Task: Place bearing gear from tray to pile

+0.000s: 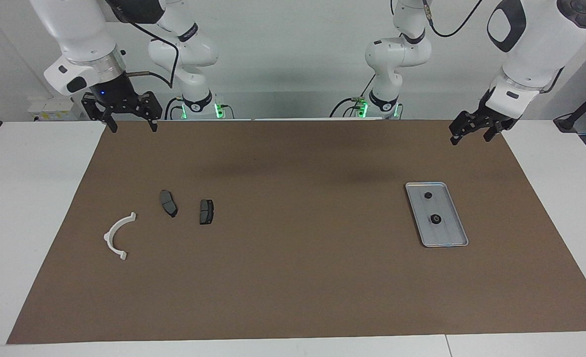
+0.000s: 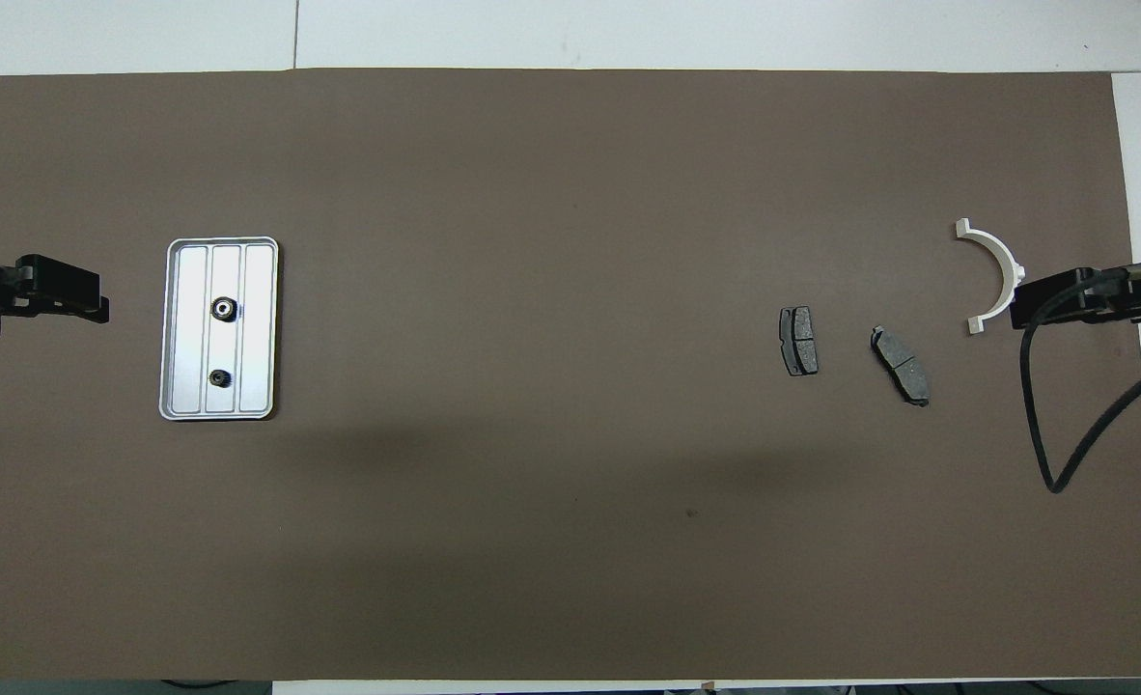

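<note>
The silver ribbed tray (image 1: 449, 233) lies toward the left arm's end of the table, also in the overhead view (image 2: 184, 338). Two small dark round parts lie on it. The larger one, a bearing gear (image 1: 435, 219) with a shiny centre (image 2: 224, 309), lies farther from the robots than the smaller one (image 1: 427, 195) (image 2: 218, 378). The pile lies toward the right arm's end: a white semicircular bracket (image 1: 117, 237) (image 2: 995, 275) and two dark brake pads (image 1: 168, 203) (image 1: 206, 211). My left gripper (image 1: 470, 140) (image 2: 97, 309) hangs open and empty in the air beside the tray. My right gripper (image 1: 133, 128) (image 2: 1019, 314) hangs open and empty, high near the bracket.
A brown mat (image 1: 293, 277) covers most of the white table. A black cable (image 2: 1063, 425) loops down from the right arm over the mat's edge.
</note>
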`<state>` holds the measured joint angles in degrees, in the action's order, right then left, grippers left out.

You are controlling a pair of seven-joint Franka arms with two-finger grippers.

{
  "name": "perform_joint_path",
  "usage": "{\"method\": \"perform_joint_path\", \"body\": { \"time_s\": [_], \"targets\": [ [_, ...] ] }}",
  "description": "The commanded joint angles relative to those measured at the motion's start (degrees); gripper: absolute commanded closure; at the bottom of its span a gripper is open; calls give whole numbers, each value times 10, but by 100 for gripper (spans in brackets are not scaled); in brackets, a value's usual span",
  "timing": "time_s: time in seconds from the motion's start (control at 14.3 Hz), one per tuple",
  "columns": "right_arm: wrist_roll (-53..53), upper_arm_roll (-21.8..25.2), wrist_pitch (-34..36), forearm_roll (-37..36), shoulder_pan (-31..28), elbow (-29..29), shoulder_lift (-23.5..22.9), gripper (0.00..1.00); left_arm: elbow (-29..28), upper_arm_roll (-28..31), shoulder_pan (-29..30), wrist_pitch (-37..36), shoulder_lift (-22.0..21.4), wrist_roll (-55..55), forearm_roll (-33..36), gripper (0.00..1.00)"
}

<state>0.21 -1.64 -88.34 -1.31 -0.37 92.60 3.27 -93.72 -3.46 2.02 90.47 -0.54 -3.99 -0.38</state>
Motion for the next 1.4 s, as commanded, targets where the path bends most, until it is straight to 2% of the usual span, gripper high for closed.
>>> {"method": "perform_joint_path", "body": {
  "time_s": [0.0,0.56,0.7,0.84,0.98,1.19,1.33],
  "targets": [
    [-8,0,-10,10,-2,12,9,0,4,-1,5,-7,-2,8,8,0],
    [-10,-2,-9,11,-2,12,9,0,2,-7,3,-4,4,-3,9,0],
    [-10,-4,-10,11,-1,12,9,0,-19,-6,2,7,-2,-3,9,0],
    [-12,-5,-10,12,-2,12,9,0,-27,-2,-3,37,-1,-2,9,0],
    [-13,-7,-10,12,-1,11,9,0,-28,-3,3,64,18,-1,9,0],
    [-11,-12,-11,13,-1,12,9,0,-33,-3,2,122,71,-2,10,0],
    [-12,-12,-11,14,-1,7,7,0,-84,-2,6,203,83,-1,10,0]
  ]
}}
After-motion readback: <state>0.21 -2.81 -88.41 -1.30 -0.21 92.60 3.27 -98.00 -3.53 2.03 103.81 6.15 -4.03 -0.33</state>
